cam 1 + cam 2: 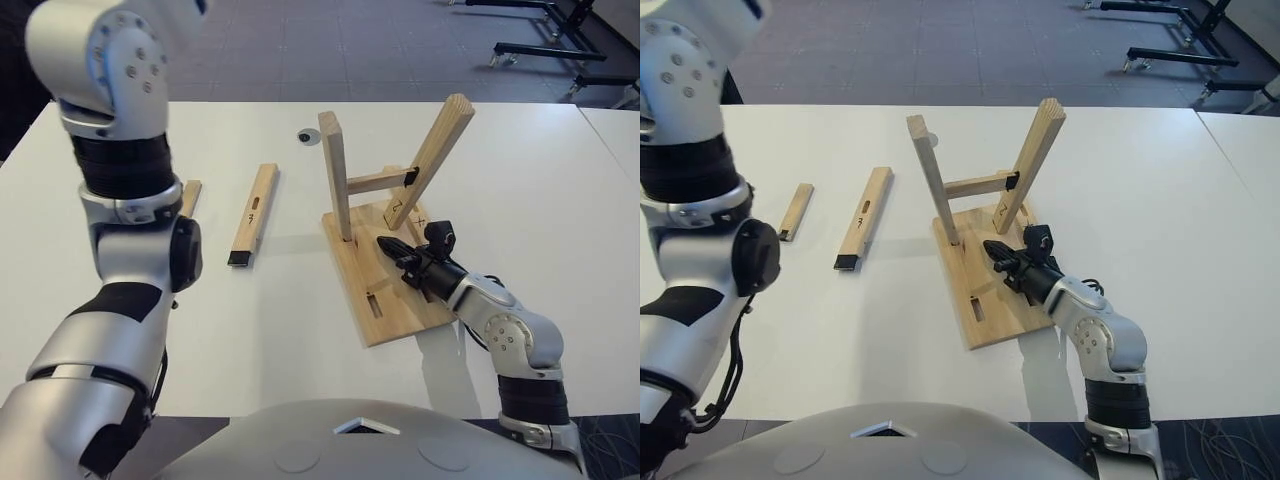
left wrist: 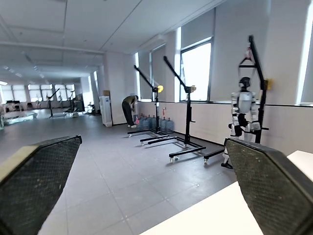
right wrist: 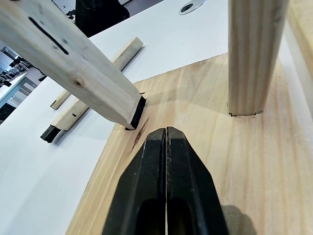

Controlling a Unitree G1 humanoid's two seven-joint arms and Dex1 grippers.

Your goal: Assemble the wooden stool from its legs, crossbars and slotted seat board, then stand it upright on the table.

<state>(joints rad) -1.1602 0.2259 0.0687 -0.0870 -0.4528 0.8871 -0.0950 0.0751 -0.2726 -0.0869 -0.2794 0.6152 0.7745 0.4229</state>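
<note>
The slotted seat board [image 1: 385, 290] lies flat on the counter [image 1: 500, 170], right of its middle and nearer the near edge. Two legs [image 1: 335, 175] stand in it, joined by a crossbar [image 1: 375, 182]. The right pincer [image 1: 388, 243], fingers pressed together on nothing, sits low over the board by the tilted leg's foot. The left pincer [image 2: 154, 181] gapes wide and empty, and a loose leg [image 1: 254, 213] lies toward the left edge.

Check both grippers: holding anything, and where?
Nothing held. Right gripper is shut empty over the seat board; left gripper is open in the air.
</note>
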